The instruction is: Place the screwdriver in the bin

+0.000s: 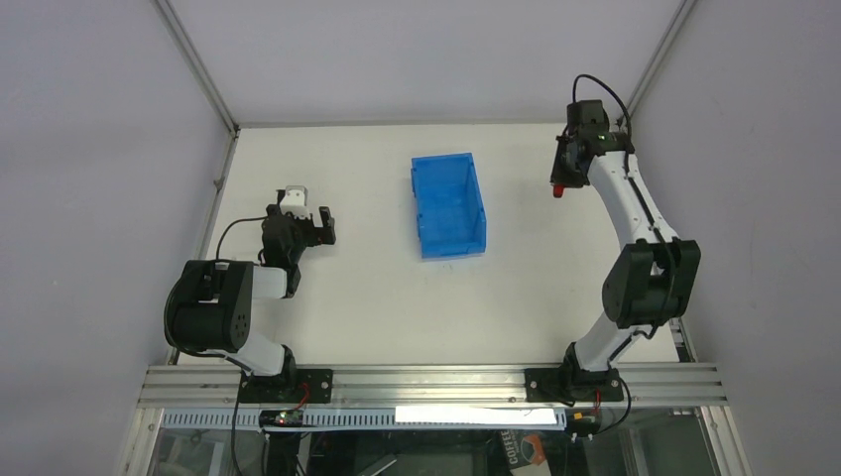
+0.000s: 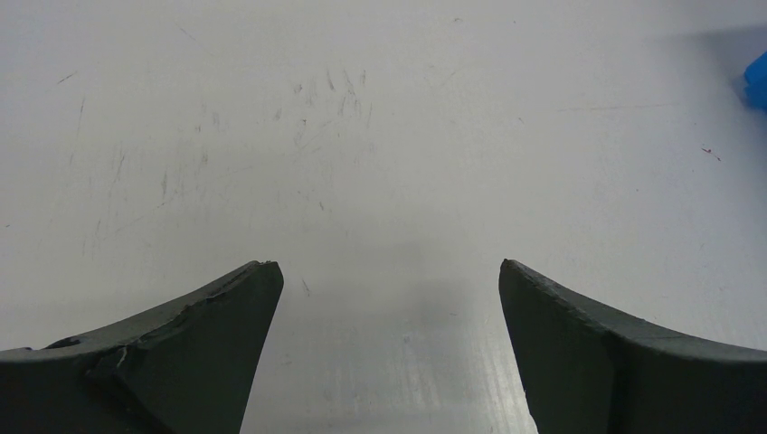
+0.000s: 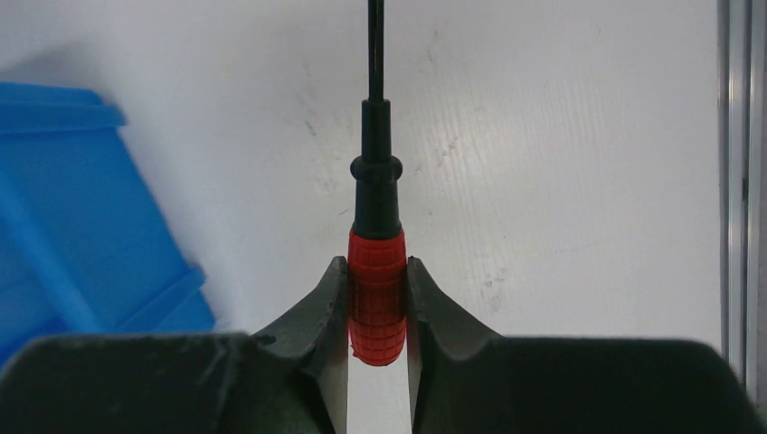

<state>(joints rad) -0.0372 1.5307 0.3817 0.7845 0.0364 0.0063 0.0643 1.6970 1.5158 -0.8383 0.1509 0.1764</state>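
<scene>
Red screwdriver (image 3: pixel 376 226) is hanging pinched in my right gripper (image 3: pixel 377 280) near the far-right corner; left gripper (image 2: pixel 391 271) gaping, bin (image 1: pixel 420 203) waiting.

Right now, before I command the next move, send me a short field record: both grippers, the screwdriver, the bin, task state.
left gripper: open, nothing between the fingers, over bare table left of the bin
right gripper: shut on the screwdriver, at its red handle
screwdriver: shaft runs up across the wrist camera's view; right of the bin, not over it
bin: mid-table, looks empty from the top view
task state: screwdriver grasped, not yet in the bin
</scene>
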